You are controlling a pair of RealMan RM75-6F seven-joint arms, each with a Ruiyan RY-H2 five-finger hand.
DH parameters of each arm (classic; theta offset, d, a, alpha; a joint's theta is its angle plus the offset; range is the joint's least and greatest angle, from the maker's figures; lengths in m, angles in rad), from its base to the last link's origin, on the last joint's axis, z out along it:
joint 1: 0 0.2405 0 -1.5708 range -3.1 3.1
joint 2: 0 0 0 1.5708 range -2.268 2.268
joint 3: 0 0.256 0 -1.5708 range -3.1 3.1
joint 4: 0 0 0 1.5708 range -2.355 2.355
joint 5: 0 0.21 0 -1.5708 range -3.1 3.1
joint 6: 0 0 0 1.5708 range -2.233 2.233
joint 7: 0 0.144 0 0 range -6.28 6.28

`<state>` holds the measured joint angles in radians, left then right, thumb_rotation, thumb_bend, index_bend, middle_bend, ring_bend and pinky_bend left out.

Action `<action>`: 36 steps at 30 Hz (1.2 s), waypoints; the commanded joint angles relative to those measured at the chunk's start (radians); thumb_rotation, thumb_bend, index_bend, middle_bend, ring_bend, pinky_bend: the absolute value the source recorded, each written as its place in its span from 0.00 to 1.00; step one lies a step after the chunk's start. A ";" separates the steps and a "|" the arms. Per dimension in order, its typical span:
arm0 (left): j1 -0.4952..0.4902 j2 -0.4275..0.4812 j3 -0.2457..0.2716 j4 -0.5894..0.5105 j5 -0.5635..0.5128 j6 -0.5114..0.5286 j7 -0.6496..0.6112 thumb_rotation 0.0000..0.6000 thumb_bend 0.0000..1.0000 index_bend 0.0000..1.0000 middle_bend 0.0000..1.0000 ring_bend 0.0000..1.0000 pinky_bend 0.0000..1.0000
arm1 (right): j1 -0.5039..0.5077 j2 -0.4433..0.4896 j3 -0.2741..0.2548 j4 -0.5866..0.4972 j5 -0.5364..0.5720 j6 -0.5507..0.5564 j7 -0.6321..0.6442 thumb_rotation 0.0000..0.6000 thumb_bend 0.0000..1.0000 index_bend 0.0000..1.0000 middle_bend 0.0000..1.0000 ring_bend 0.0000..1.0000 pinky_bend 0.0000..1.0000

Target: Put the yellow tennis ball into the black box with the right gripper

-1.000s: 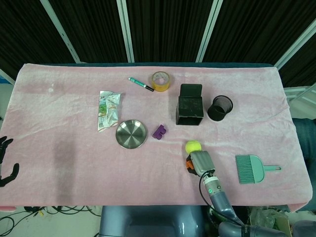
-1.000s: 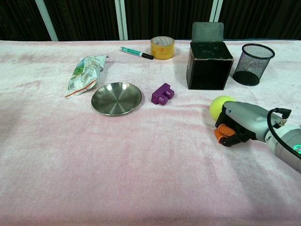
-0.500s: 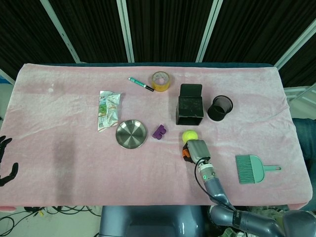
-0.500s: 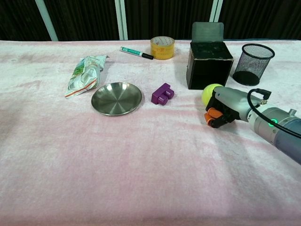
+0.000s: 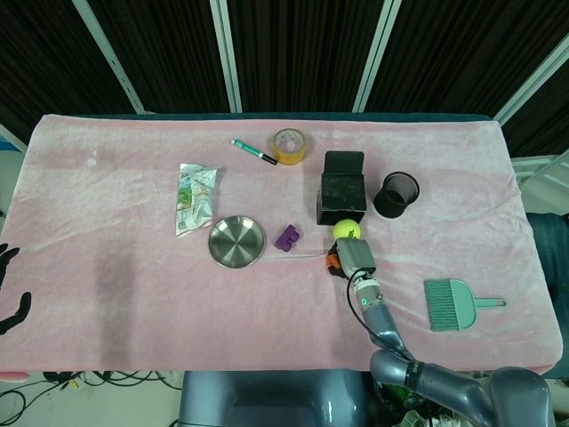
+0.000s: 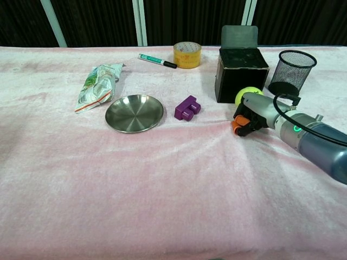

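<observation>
The yellow tennis ball [image 5: 347, 229] [image 6: 245, 95] sits at the front of my right hand [image 5: 354, 258] [image 6: 255, 111]. The hand pushes it, with orange fingertips curled below. Ball and hand are down at the table top just in front of the black box [image 5: 342, 191] [image 6: 241, 76]. The box stands upright with its lid flap raised at the back, and the ball is close to its near face. Only the dark fingers of my left hand [image 5: 11, 302] show, spread and holding nothing, at the far left edge of the head view.
A black mesh cup [image 5: 396, 194] [image 6: 291, 73] stands right of the box. A purple block [image 5: 287, 237], a steel plate [image 5: 236, 241] and a snack packet [image 5: 196, 197] lie to the left. Tape roll [image 5: 290, 146] and marker [image 5: 253, 151] are behind; a teal brush [image 5: 453, 304] lies right.
My right hand has pushed the ball away from the table's near side toward the black box, ending just in front of it. The left hand has barely moved.
</observation>
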<state>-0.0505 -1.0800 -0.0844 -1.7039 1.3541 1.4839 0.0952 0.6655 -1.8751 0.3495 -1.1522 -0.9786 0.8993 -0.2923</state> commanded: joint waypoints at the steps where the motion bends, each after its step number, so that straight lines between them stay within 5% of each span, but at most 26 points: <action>1: 0.000 0.000 -0.001 0.000 -0.001 0.000 0.000 1.00 0.42 0.13 0.07 0.02 0.00 | 0.031 -0.009 0.022 0.037 0.019 -0.020 0.002 1.00 0.71 1.00 0.97 0.97 1.00; 36: -0.005 0.005 -0.004 -0.012 -0.019 -0.013 0.006 1.00 0.42 0.13 0.07 0.02 0.00 | 0.218 -0.105 0.100 0.353 0.179 -0.136 0.000 1.00 0.72 1.00 0.97 0.97 1.00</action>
<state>-0.0559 -1.0749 -0.0888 -1.7159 1.3351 1.4708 0.1016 0.8817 -1.9774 0.4500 -0.8018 -0.8013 0.7649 -0.2921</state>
